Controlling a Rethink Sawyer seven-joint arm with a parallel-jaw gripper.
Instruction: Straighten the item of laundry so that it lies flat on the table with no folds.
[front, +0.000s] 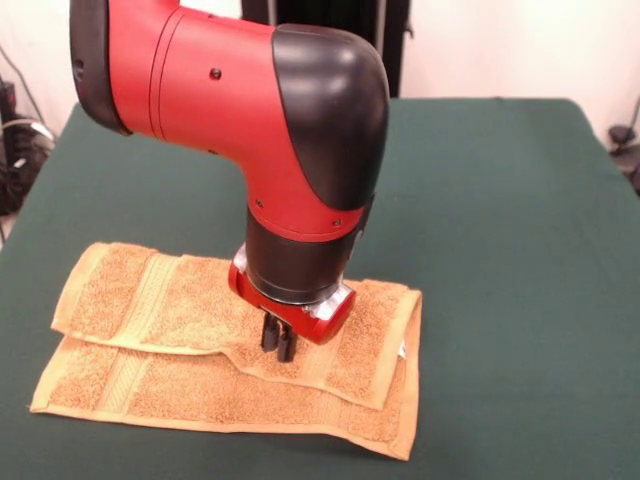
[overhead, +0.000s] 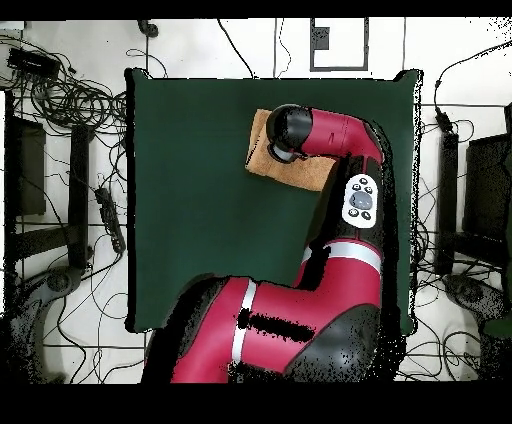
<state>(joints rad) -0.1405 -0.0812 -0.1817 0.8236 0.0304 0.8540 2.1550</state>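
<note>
Fingers (front: 279, 345) appearing closed, pressing on towel (front: 180, 310) upper fold edge; risking dragging both layers across bench (front: 500, 200), leaving fold.

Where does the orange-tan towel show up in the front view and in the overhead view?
Front view: the towel lies folded over itself at the lower left and centre, with the claw down on its upper layer.
Overhead view: it shows near the table's top edge, right of centre, mostly hidden under the arm's head.
Shared landmark: the red and black arm sits over the towel on the green table in both views.
</note>
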